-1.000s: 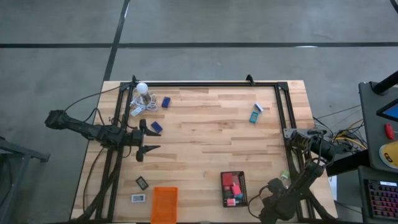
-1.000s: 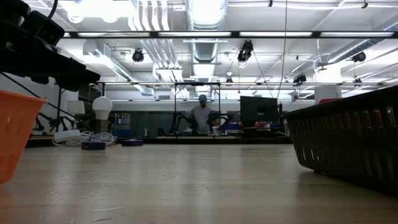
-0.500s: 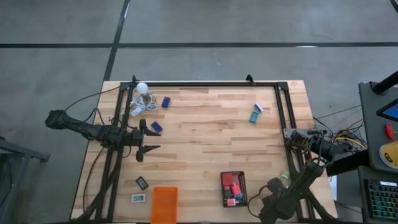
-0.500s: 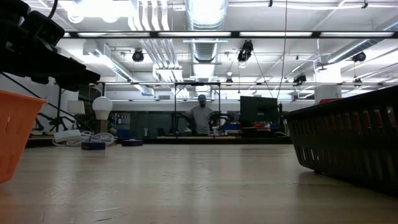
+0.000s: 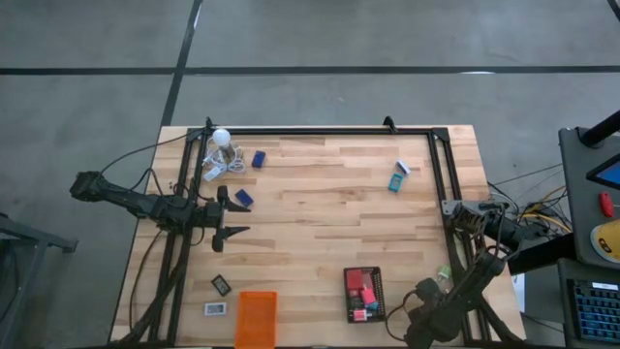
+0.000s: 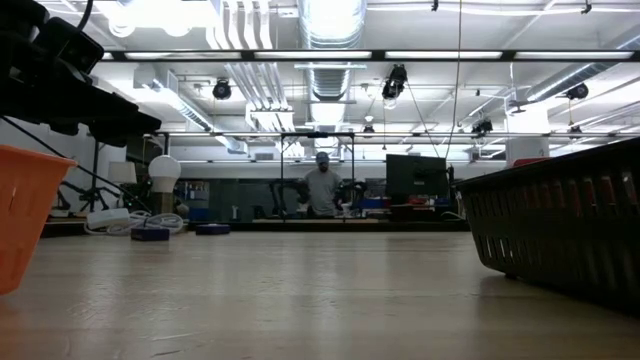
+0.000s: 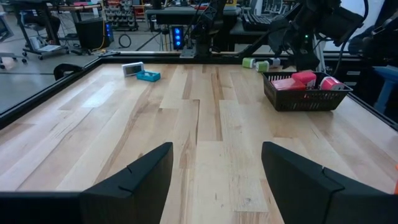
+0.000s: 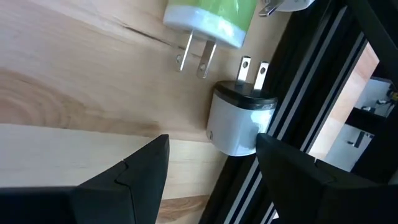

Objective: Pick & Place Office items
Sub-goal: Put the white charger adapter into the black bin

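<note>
The left arm is between picks, with nothing held; the right arm is gripping a plug. The left gripper (image 5: pixel 235 221) hangs over the left part of the bench (image 5: pixel 320 223), its fingers (image 7: pixel 134 180) spread apart and empty; the left wrist view shows bare wood between them. The right gripper (image 8: pixel 211 168) sits low at the bench's right edge near the front corner, fingers closed on the white-and-black plug, looking down on 2 plug adapters lying beside the dark frame rail: a green-topped plug (image 8: pixel 211 15) and a white-and-black plug (image 8: pixel 239 121).

The black tray (image 5: pixel 364 294) near the front already holds red pieces (image 5: pixel 359 282) and a pink bit. The orange tray (image 5: pixel 256 317) looks empty from above. Items not yet sorted are spread out: 2 dark blue blocks (image 5: pixel 243 197) just beyond the left gripper, the far one at (image 5: pixel 259 159), a teal-and-white box (image 5: pixel 397 178) toward the far right, and 2 small rectangles, one black (image 5: pixel 221 285) and one white (image 5: pixel 214 308), just left of the orange tray.

Judging by position, the right arm's current pick is likely the white-and-black plug. That calls for keeping the fingers around the body, not the prongs, and staying clear of the rail. The left arm's nearest target is the closer blue block.
</note>
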